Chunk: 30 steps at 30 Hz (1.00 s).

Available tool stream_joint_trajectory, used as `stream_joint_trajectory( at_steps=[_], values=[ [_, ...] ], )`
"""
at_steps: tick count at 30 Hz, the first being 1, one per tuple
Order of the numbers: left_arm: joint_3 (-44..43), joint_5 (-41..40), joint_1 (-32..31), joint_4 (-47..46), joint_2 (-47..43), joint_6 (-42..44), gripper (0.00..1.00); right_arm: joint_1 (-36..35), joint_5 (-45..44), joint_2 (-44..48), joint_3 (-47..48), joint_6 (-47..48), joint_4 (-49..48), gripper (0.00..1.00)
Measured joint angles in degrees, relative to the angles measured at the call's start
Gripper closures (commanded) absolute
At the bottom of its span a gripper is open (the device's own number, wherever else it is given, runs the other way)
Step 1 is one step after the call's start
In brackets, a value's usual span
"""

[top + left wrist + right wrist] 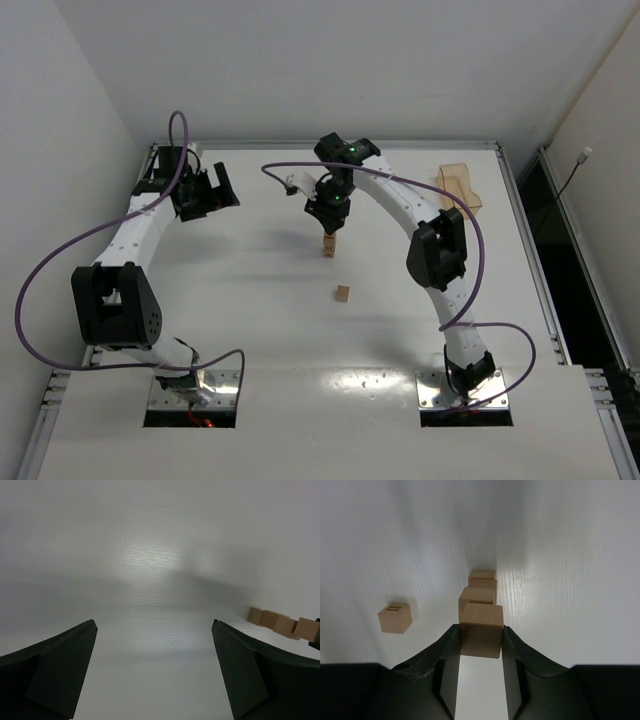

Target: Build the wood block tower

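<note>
Our right fingers grip a cube atop the tower, mid-frame; our left fingers stand wide, upper left overhead.

Overhead view. The left arm bends toward the far left corner of the tabletop, and its gripper has the jaws spread. The right arm arches toward the centre, where its gripper points down onto the top of the tower. A loose block lies nearby, nearer the arm bases. A tray sits at far right.
</note>
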State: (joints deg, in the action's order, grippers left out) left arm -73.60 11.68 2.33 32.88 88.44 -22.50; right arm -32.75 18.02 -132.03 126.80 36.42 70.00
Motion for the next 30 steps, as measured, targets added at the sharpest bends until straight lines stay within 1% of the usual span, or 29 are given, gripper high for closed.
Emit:
stream_joint_trajectory(
  at_steps=[15,21,22,24,25,28,29,30],
  values=[
    [0.0,0.13,0.0,0.0,0.0,0.02,0.01,0.0,0.02,0.0,0.0,0.04,0.76,0.83],
    [0.0,0.13,0.0,0.0,0.0,0.02,0.01,0.0,0.02,0.0,0.0,0.04,0.76,0.75],
    [0.0,0.13,0.0,0.0,0.0,0.02,0.01,0.0,0.02,0.0,0.0,0.04,0.76,0.72],
    [0.0,0.13,0.0,0.02,0.0,0.02,0.01,0.0,0.07,0.0,0.0,0.04,0.76,0.69],
    [0.0,0.13,0.0,0.02,0.0,0.0,0.01,0.0,0.07,0.0,0.0,0.04,0.76,0.65],
    [0.0,0.13,0.0,0.02,0.02,0.02,0.01,0.0,0.09,0.0,0.0,0.09,0.76,0.61],
    [0.0,0.13,0.0,0.0,0.07,0.02,0.01,0.0,0.09,0.0,0.0,0.11,0.79,0.57],
    [0.0,0.13,0.0,0.0,0.11,0.02,0.01,0.0,0.11,0.0,0.0,0.11,0.76,0.56]
  ],
)
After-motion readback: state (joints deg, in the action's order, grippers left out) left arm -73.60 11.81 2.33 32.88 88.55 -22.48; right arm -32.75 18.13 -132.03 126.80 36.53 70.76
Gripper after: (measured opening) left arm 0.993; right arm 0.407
